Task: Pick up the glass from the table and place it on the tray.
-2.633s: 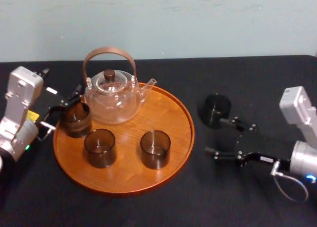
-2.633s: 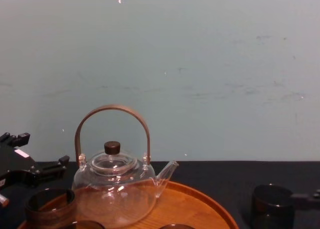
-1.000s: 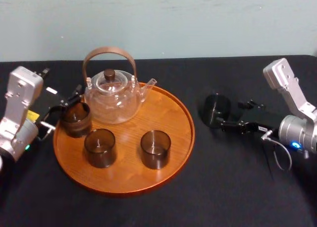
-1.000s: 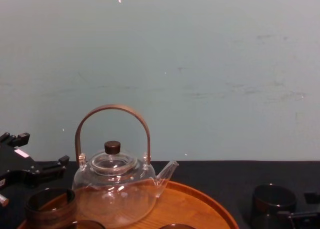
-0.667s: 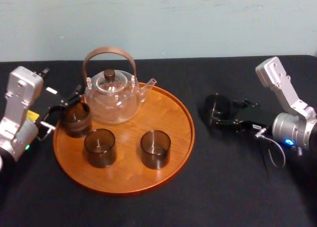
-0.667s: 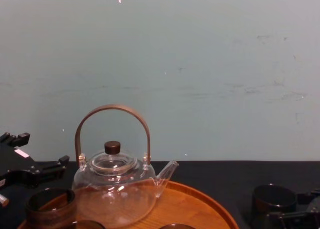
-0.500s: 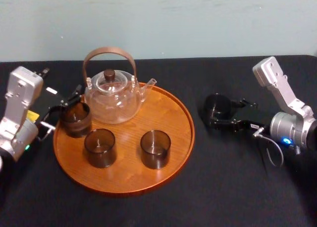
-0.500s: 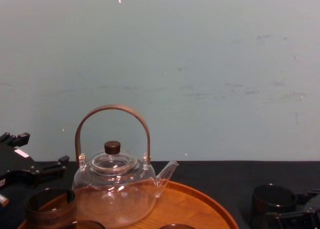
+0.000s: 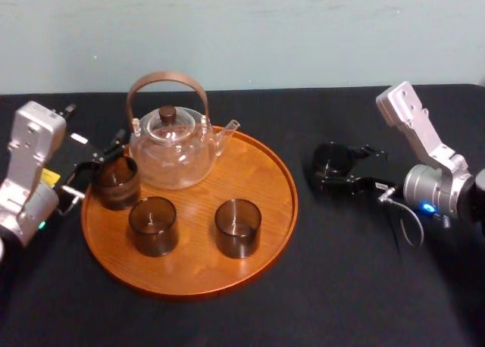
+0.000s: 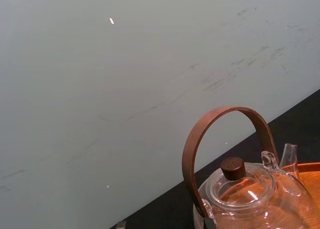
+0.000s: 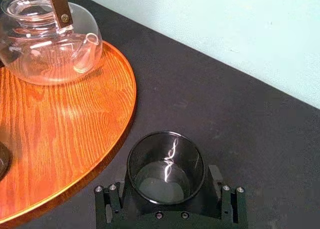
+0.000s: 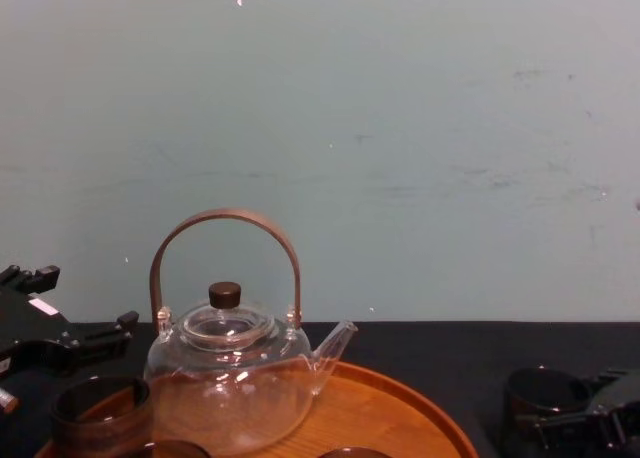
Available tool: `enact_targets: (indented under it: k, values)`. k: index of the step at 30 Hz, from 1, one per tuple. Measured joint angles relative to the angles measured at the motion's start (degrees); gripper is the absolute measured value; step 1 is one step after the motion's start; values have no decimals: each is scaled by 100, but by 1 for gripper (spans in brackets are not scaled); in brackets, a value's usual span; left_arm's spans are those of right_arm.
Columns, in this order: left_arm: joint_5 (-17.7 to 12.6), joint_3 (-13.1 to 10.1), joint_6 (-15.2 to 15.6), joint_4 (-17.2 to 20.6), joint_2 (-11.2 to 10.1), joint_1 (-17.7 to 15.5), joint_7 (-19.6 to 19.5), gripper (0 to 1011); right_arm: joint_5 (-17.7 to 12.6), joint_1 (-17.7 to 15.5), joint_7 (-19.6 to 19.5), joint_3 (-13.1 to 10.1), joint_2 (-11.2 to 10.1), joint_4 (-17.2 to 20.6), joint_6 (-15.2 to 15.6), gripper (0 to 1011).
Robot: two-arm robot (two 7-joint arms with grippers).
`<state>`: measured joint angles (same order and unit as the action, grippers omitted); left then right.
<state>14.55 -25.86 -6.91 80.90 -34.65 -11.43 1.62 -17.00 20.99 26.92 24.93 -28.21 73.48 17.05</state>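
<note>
- right gripper (image 9: 339,168) reaches in low over the black table (image 9: 341,286) from the right side, fingers (image 11: 107,205) apart, one on each side of the glass (image 11: 166,170).
- from the right wrist view i see both fingers close against the glass wall; can't tell if they actually touch it.
- glass is dark, see-through, upright and empty, standing on the table just off the tray's right edge, not on it.
- tray (image 9: 258,173) is round, orange-brown wood with a low rim, left of the glass.
- clear teapot (image 9: 170,156) sits at the back of the tray, with a brown hoop handle, a dark lid knob and its spout toward the glass side.
- three more dark glasses stand upright on the tray: back-left glass (image 9: 115,182) by the teapot, front-left glass (image 9: 153,226) and front-right glass (image 9: 238,227) side by side, apart.
- left gripper (image 9: 95,165) is parked at the tray's left edge, fingers apart, right by the back-left glass; contact unclear.
- chest view puts the glass low at the right with the right gripper against it.
</note>
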Motion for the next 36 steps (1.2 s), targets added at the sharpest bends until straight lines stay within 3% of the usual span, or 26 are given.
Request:
enact_targets:
  k: [9,20,27,36]
  values:
    - [0,0,0,0,0,0,0,1001,111,113,28,61,115,-114,-18,1002]
    - [0,0,0,0,0,0,0,1001,108,107,28,51,103,-108,-18,1002]
    - [0,0,0,0,0,0,0,1001,97,98,27,47,99,-100,-20,905]
    - [0,0,0,0,0,0,0,1001,90,94,27,41,94,-96,-23,904]
